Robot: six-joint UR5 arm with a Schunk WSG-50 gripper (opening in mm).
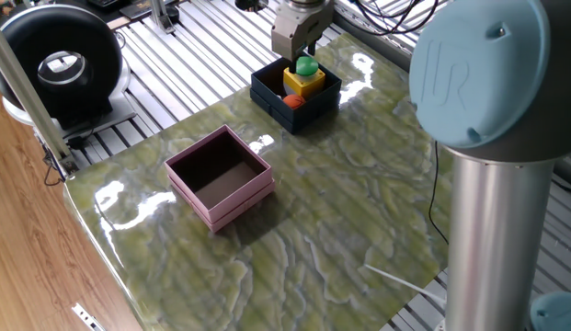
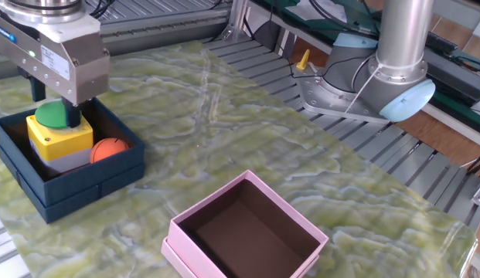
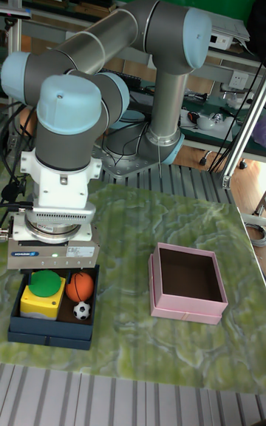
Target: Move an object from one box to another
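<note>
The pink box [image 2: 247,232] sits nearest in the other fixed view, empty, its dark brown inside showing, well apart from the navy box [image 2: 66,181] further back on the green marbled counter [image 2: 247,123]. In the navy box lie a yellow block with a green button [image 2: 58,131], an orange ball [image 2: 110,148] just beside it, and — seen only from the tall fixed view — a small soccer ball [image 3: 82,310] tucked in front of the orange one.

The gripper [image 2: 50,108] hangs low over the green button, one finger [image 2: 72,114] down at its right edge and the other behind at the left; the jaws look spread to either side of the button rather than clamped, though whether they touch it cannot be told.

The yellow block looks like rigid plastic, fairly light, with smooth flat sides; the round button stands proud and offers the handiest hold, though its slick rim could slip. The balls would roll if nudged.

One fixed view shows the distance between the boxes; the tall view hides the fingers behind the gripper body.
</note>
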